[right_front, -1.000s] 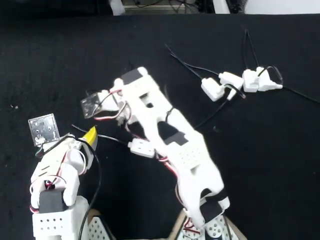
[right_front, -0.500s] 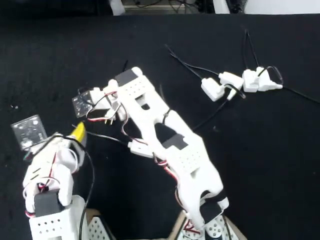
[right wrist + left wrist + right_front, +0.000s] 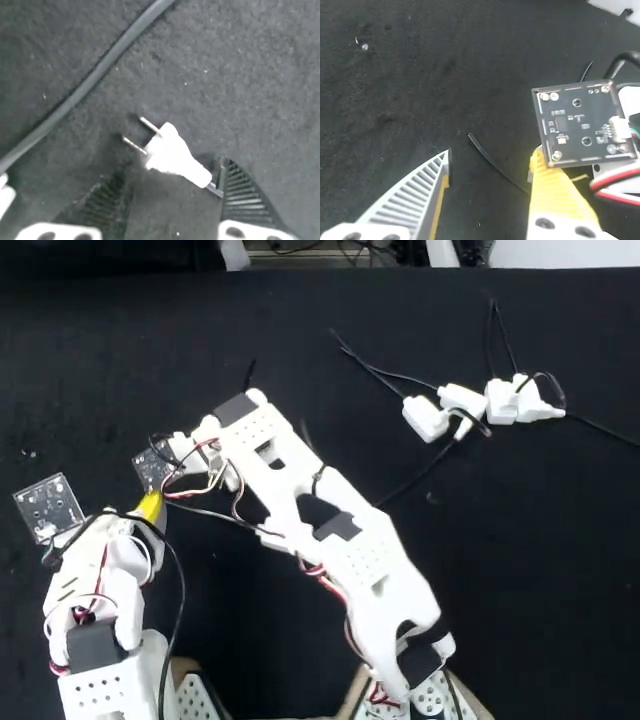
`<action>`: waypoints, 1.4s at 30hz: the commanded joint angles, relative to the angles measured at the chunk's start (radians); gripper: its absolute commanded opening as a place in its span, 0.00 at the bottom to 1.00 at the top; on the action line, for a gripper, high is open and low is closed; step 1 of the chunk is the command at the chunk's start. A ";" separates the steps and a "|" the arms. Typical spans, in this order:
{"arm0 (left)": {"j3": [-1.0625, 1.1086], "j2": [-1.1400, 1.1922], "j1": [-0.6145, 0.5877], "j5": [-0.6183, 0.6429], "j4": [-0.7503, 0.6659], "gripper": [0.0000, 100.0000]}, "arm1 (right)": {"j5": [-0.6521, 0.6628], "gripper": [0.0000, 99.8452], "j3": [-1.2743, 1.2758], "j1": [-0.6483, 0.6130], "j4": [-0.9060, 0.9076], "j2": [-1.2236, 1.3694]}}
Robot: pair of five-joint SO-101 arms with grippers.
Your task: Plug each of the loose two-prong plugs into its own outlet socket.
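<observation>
Right wrist view: the right tool (image 3: 172,175) has its fingers apart, with a white two-prong plug (image 3: 170,152) lying between them on the black surface (image 3: 250,60), prongs pointing away. The left tool (image 3: 490,157), also spread, sits just beside a small circuit board (image 3: 582,122).

The plug (image 3: 172,155) lay between the parted fingers of the right gripper (image 3: 172,175), prongs pointing away from it, with a cable (image 3: 100,75) beyond them. A thin wire (image 3: 495,162) lay between the left gripper's (image 3: 490,157) fingers.
</observation>
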 commanded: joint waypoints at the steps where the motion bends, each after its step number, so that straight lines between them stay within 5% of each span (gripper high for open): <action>1: -0.076 0.002 -0.013 0.011 0.000 0.26 | 0.014 0.16 -0.005 -0.006 -0.009 0.001; 4: -0.076 0.002 -0.013 0.011 0.000 0.26 | 0.006 0.01 -0.005 0.002 -0.009 0.001; 9: -0.076 0.002 -0.013 0.009 0.000 0.26 | -0.153 0.01 -0.019 0.005 -0.011 -0.050; 16: -0.074 0.002 -0.013 0.009 0.000 0.26 | -0.539 0.01 0.047 0.003 0.038 -0.228; 27: -0.074 0.002 -0.013 0.009 0.000 0.26 | -0.571 0.01 0.716 0.133 -0.446 -0.499; 34: -0.076 0.002 -0.013 0.012 -0.002 0.26 | -0.770 0.01 0.621 0.184 -0.336 -0.404; 39: -0.076 0.002 -0.013 0.011 -0.002 0.26 | -0.666 0.03 0.420 0.181 -0.204 -0.251; 42: -0.074 0.002 -0.013 0.009 -0.002 0.26 | -0.620 0.12 0.288 0.170 -0.084 -0.174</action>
